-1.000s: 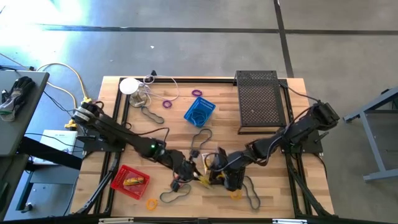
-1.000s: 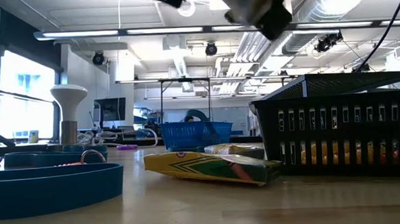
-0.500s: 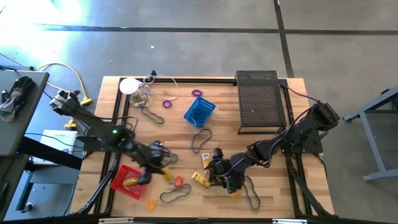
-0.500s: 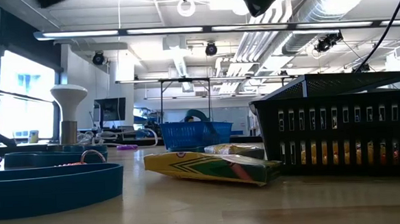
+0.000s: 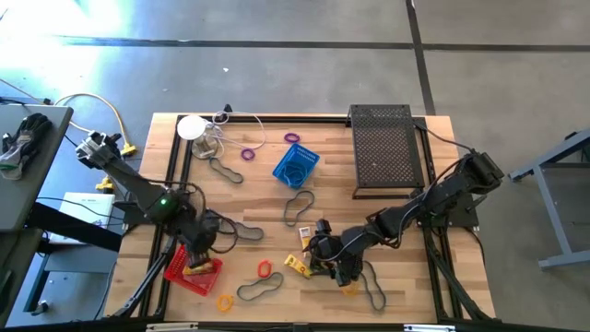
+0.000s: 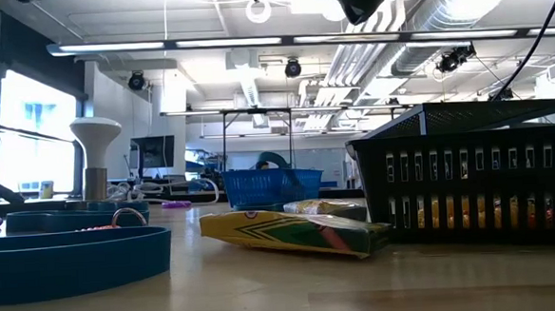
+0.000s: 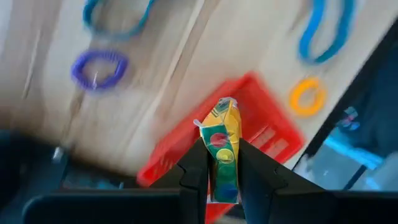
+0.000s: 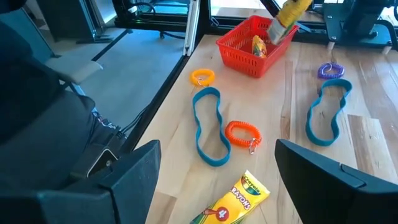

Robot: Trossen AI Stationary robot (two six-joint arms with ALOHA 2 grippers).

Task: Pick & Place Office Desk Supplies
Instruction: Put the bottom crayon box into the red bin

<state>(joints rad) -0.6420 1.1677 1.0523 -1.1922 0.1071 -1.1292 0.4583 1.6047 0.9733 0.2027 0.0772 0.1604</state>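
Placement over the red basket point(image 5: 192, 268), seen from above and from the wrists. The left gripper point(image 7: 222, 163) is clamped on a yellow crayon box point(image 7: 222, 155) and hangs above the basket near the table's front left corner; the right wrist view shows the box tilted over the basket's rim, with another yellow pack already lying inside. To release cleanly, I judge the box should be brought over the basket's middle and lowered before the jaws part, since a drop from the rim could tip it onto the wood. The right gripper point(image 8: 214, 177) waits with jaws spread wide above a second crayon box point(image 8: 231, 200), beside an orange coil ring point(image 8: 242, 133) and a blue-grey band loop point(image 8: 209, 126).
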